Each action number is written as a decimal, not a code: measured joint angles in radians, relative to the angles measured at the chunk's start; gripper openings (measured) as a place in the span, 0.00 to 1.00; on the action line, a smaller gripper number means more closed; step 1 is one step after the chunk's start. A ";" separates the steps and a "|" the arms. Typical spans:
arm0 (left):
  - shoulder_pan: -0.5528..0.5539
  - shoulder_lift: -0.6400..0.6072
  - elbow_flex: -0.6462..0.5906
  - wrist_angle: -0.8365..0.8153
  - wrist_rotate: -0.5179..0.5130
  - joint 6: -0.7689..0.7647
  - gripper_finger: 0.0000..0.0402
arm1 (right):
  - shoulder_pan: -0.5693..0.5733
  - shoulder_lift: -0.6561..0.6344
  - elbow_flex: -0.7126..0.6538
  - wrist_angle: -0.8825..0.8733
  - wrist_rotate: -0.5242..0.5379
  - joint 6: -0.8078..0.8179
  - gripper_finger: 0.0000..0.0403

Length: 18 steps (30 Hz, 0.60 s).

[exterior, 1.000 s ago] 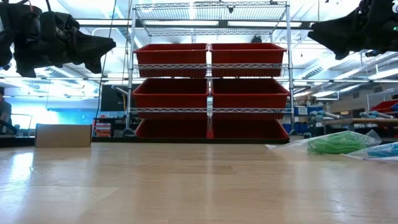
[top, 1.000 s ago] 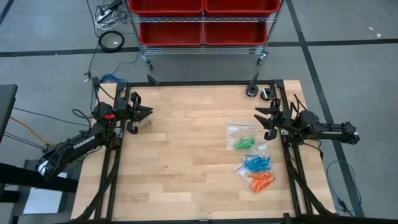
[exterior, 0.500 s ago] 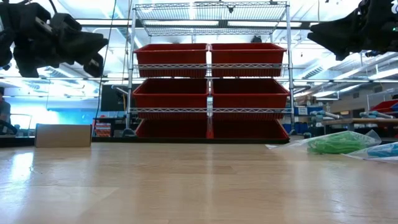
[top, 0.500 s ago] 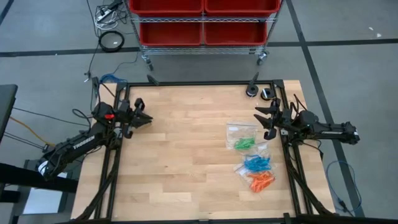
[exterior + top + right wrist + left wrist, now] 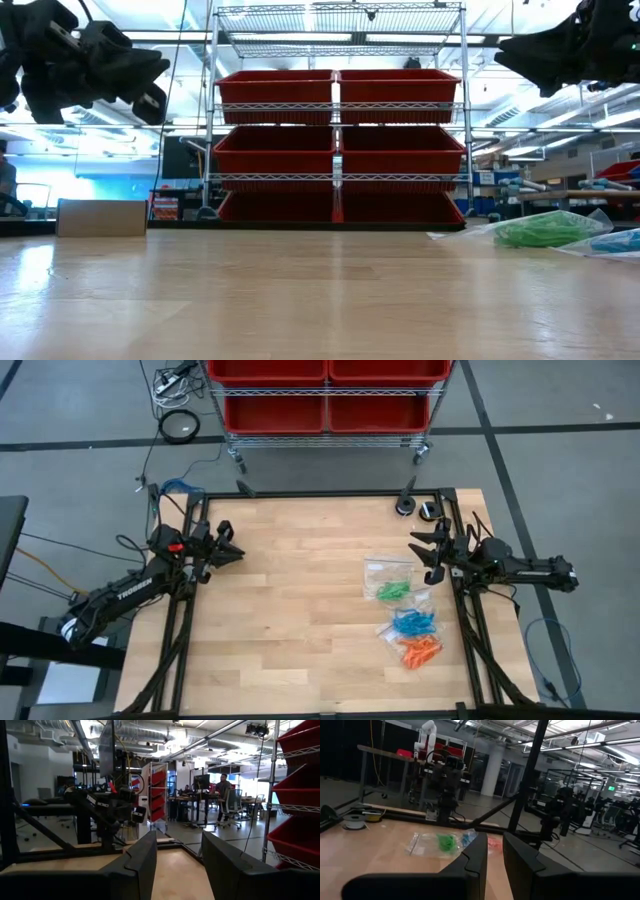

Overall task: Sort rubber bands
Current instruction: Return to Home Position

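The rubber bands lie sorted by colour in clear bags at the table's right: green [image 5: 393, 591], blue [image 5: 413, 624] and orange [image 5: 420, 652], the bags resting flat on the wood. The left wrist view shows them too, green [image 5: 446, 842] and blue [image 5: 467, 838]. My left gripper [image 5: 232, 550] hovers high over the table's left edge, its fingers [image 5: 480, 860] a narrow gap apart with nothing between. My right gripper [image 5: 420, 550] hovers above the right edge just beyond the bags, open and empty [image 5: 180, 865].
Part of the green bag [image 5: 385, 570] lies empty. Bare wood [image 5: 290, 610] fills the middle and left. A black frame [image 5: 320, 495] rims the table. A wire shelf of red bins [image 5: 325, 390] stands beyond the far edge. Two small round parts [image 5: 415, 508] sit at the far right corner.
My left gripper has rolled about its own pointing line while staying in place over the left edge; its finger gap looks unchanged. The right gripper and the bags have kept still.
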 joint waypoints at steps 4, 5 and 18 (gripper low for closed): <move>-0.040 0.000 0.000 0.002 0.000 0.003 0.17 | 0.000 0.000 0.000 0.000 0.000 0.000 0.36; -0.053 0.000 0.000 0.007 0.000 0.004 0.17 | 0.000 0.000 0.000 0.000 0.000 0.000 0.36; -0.079 0.000 0.000 0.020 -0.057 0.029 0.17 | 0.000 0.000 0.000 0.000 0.000 0.000 0.36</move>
